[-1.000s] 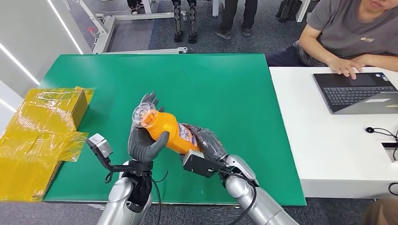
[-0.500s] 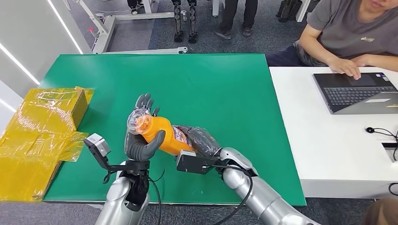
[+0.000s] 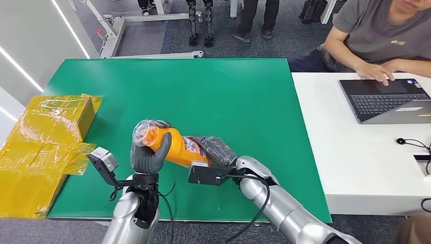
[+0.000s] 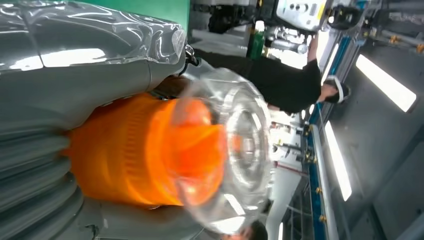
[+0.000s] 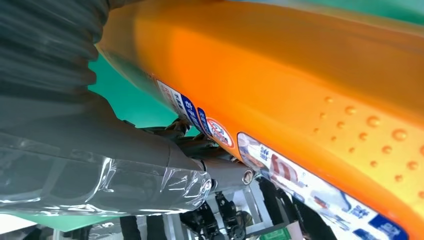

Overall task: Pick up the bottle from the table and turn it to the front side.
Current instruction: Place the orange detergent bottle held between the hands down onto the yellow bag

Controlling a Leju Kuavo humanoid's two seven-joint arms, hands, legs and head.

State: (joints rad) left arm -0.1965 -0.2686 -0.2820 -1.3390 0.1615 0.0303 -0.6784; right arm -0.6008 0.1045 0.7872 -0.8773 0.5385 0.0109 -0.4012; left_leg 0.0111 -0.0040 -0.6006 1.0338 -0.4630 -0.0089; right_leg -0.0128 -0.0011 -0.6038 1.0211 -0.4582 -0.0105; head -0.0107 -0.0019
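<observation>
Bright even light, blurred wrist close-ups

The head view looks forward and down from high up onto the green table (image 3: 244, 91), both arms entering at lower centre. Each wrist view sits very close behind its hand, turned sideways. All three share the orange bottle (image 3: 175, 146) (image 4: 150, 150) (image 5: 300, 75).

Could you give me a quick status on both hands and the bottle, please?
Left hand grips bottle at neck. Right hand holds its base. Bottle lifted, tilted, above green table. Nothing in the way.
</observation>
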